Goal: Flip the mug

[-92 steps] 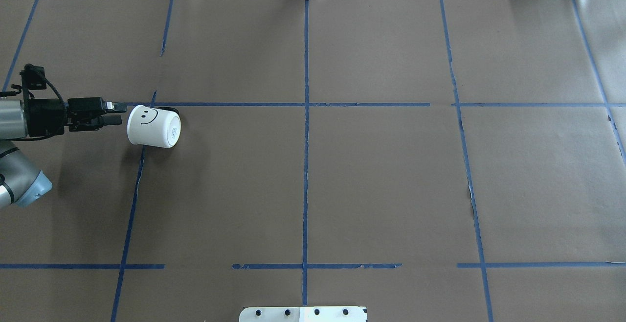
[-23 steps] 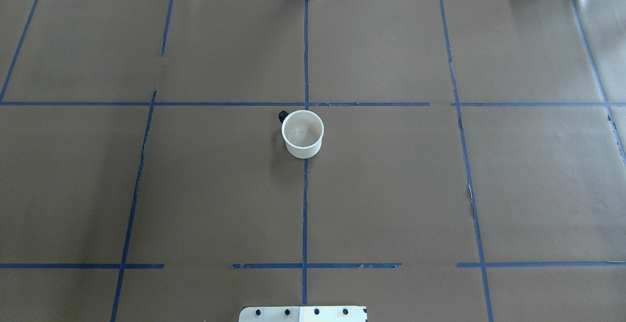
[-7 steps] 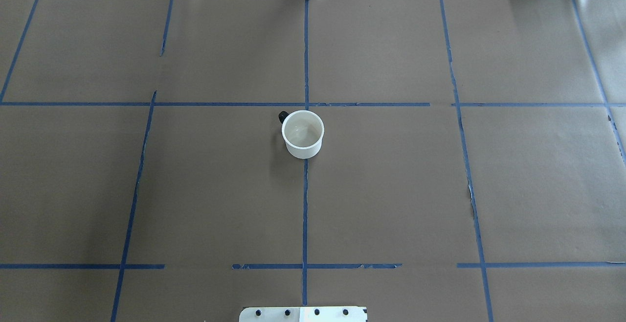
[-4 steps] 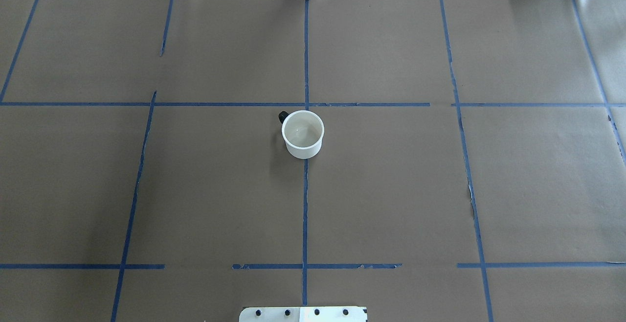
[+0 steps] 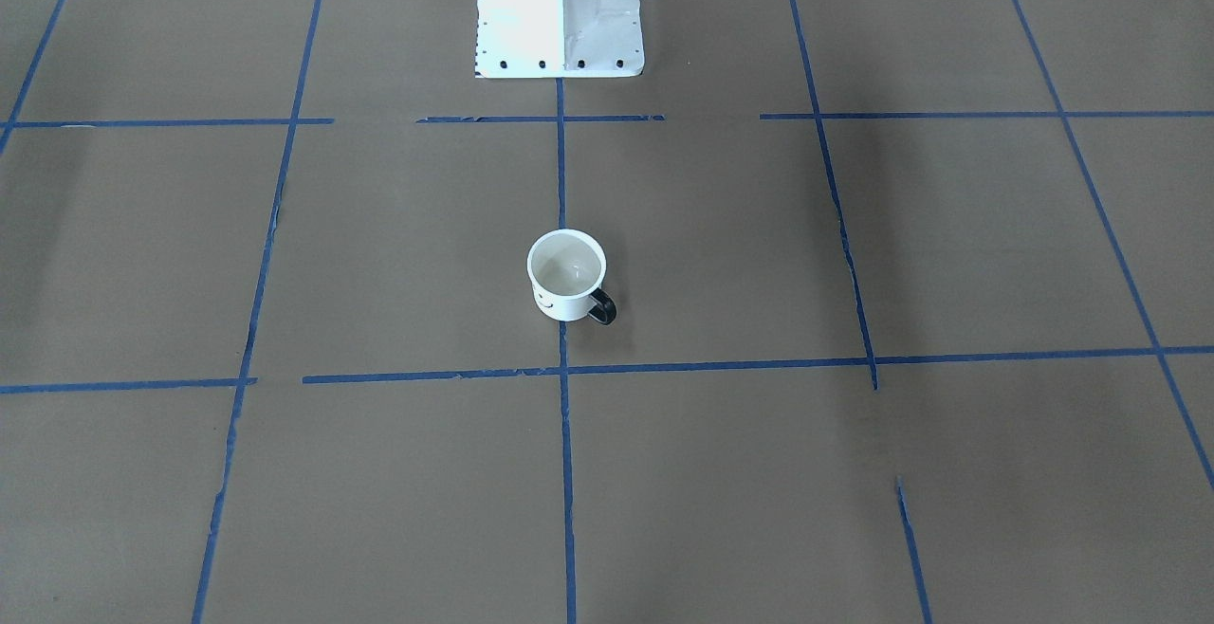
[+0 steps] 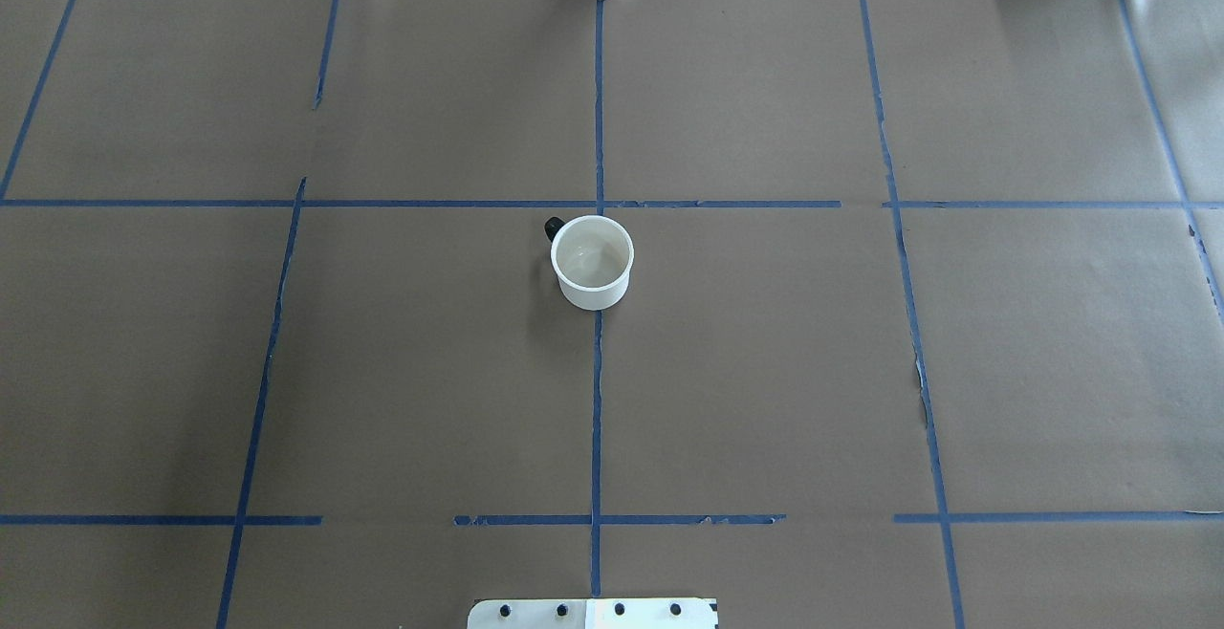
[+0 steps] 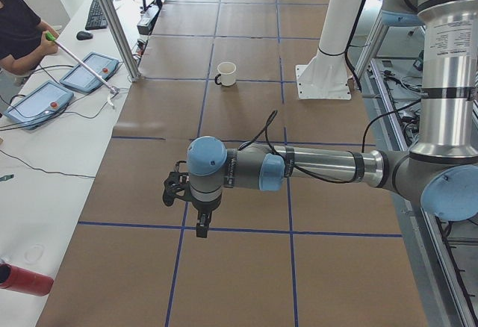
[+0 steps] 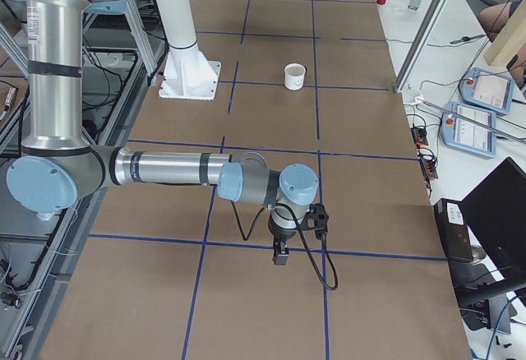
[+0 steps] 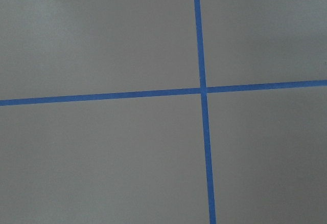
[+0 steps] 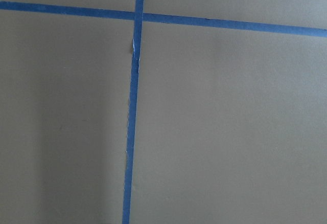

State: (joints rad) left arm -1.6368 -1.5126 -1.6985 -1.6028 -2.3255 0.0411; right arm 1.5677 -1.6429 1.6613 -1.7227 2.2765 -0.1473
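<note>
The white mug [image 6: 593, 263] stands upright, mouth up, near the table's middle on the centre blue tape line. In the front view the mug [image 5: 566, 275] shows part of its smiley face and its black handle [image 5: 603, 308]. It also shows in the side views [image 7: 226, 73] [image 8: 294, 76]. My left gripper [image 7: 200, 230] points down over the table's left end, far from the mug. My right gripper [image 8: 279, 257] points down over the right end, also far from it. I cannot tell whether either is open or shut. Both wrist views show only brown paper and blue tape.
The white robot base plate [image 5: 560, 8] sits at the near table edge. An aluminium post [image 7: 112, 28] stands at the far edge. Teach pendants [image 7: 45, 103] and a red bottle [image 7: 22, 278] lie on the operators' bench. A person [image 7: 19, 32] sits there.
12.8 s ago the mug lay on its side at the left by my left gripper. Since 3.2 s ago it has stood upright at the centre, and nothing has moved.
</note>
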